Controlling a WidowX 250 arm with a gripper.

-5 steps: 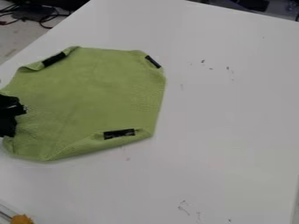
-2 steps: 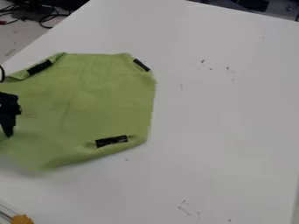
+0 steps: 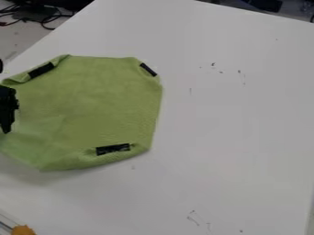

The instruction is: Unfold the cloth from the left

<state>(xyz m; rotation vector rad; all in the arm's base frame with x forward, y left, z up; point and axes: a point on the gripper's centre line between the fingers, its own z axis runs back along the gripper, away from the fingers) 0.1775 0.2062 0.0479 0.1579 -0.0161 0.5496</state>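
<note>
The black gripper [image 3: 7, 109] is hanging at the left edge of the view, over the left part of the green cloth [image 3: 92, 103]. Its tips are blending into dark shapes, so whether it is spread, pressed together or pinching the fabric, I cannot tell. The cloth is lying on the left half of the white table [image 3: 233, 137], spreading rightward from the gripper with its far and right corners folding inward. Black strips are sitting at three of these folds: one at the far left [image 3: 42, 70], one at the far right [image 3: 148, 69] and one at the near right [image 3: 113, 149]. A soft shadow is falling on the table along the cloth's near left edge. To the right, small dark marks [image 3: 213, 64] are dotting the tabletop, some far and some near. An orange object [image 3: 23, 230] is resting in the near left corner, and dark cables [image 3: 43, 18] are lying past the table's far left edge.
</note>
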